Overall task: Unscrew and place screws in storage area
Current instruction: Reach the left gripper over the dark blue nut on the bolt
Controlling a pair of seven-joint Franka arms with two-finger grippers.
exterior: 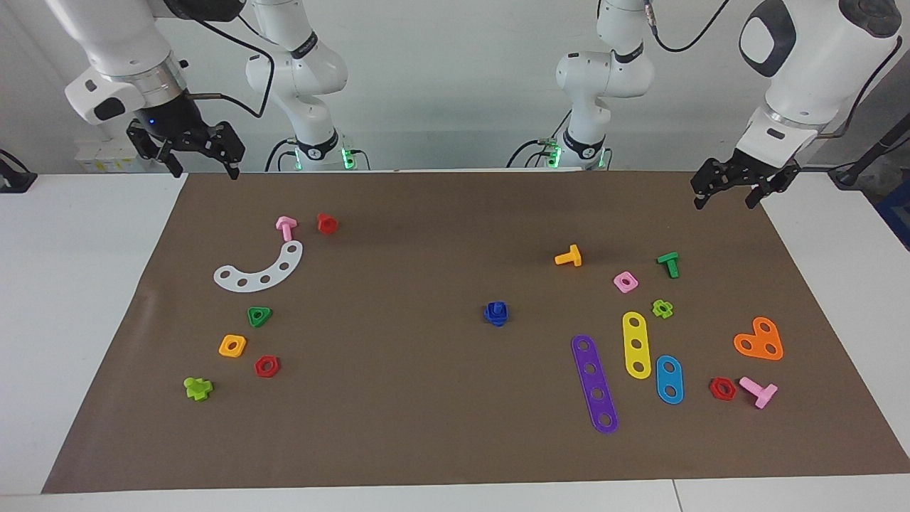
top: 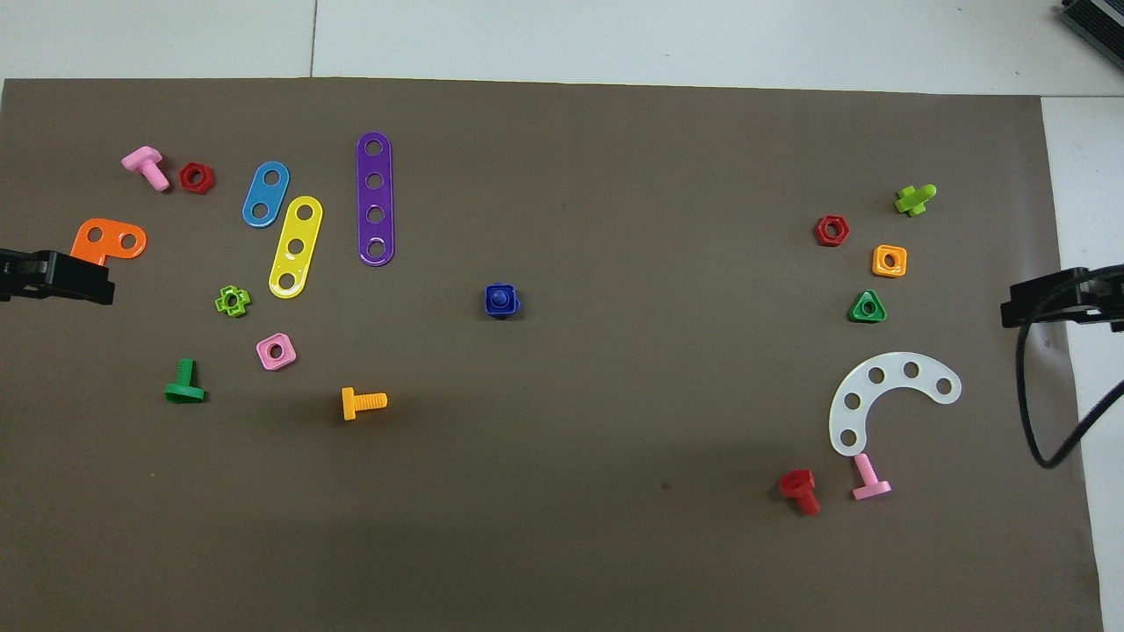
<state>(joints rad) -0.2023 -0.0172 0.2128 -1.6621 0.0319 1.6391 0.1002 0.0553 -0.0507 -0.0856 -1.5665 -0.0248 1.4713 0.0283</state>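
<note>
Your dark-blue plastic bolt (exterior: 497,313) sits mid-mat, untouched — left gripper (exterior: 732,190) and right gripper (exterior: 200,158) both hover open, empty.

My route to the dark-blue bolt (top: 501,301) at mat centre is bare all round; the purple strip (top: 375,198), toward 10 o'clock overhead, is the nearest obstacle.
</note>
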